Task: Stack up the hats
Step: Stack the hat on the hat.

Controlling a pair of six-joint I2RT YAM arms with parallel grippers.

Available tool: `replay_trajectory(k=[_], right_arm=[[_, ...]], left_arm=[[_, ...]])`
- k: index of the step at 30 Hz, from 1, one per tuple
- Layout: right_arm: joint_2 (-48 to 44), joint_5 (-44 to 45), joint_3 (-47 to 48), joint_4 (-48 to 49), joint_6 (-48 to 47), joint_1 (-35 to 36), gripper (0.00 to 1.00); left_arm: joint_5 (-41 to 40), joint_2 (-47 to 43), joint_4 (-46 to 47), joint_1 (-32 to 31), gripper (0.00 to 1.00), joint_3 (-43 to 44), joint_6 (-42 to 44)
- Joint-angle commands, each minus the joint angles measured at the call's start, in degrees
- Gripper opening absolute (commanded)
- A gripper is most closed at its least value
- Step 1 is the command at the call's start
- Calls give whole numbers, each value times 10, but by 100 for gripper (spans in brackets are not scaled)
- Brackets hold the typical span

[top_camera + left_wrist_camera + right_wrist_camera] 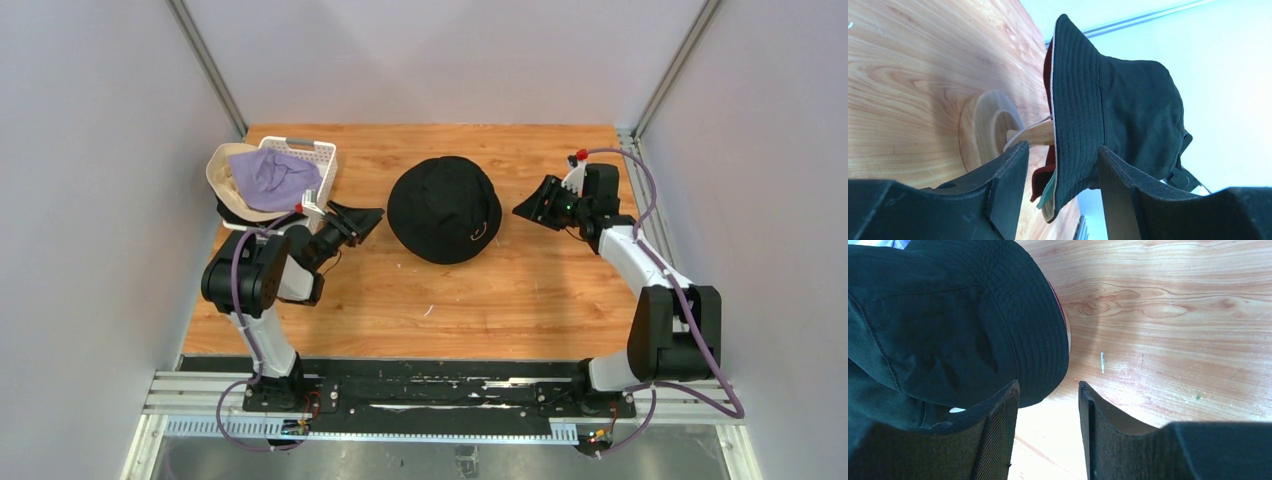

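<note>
Black hat (444, 208) at tabletop centre looks soft, light, floppy, so pinch the brim; left end effector (371, 225) and right end effector (528, 202) both open, empty.

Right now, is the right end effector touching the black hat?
Apart. The top view shows bare table between the right end effector and the black hat.

Black hat stack (444, 208) fills centre of table (450, 300). Narrow bare strips left and right of brim; left gripper (372, 218) and right gripper (522, 208) sit there, jaws apart. Lower half of top view: broad bare wood, open passage. Upper left: white basket (322, 150) heaped with lavender hat (272, 175) and beige hat (222, 182), crowding left arm. Enclosure walls close on both sides.
</note>
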Motion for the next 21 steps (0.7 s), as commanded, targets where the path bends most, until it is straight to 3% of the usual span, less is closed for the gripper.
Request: replay_trajectory(k=[1,16,18,21], right_arm=[[1,-10,19,8,0,-1,47],[0,-10,17,8,1,-1,47],[1,-11,16,8,0,-1,47],[2,-13,14,11,0,-2,47]], left_arm=[[13,3,30,-9,57,10,2],[11,46,30,-54,56,61,1],[9,54,31,-55,46,65,1],[-3,62,31,-54,14,72,2]])
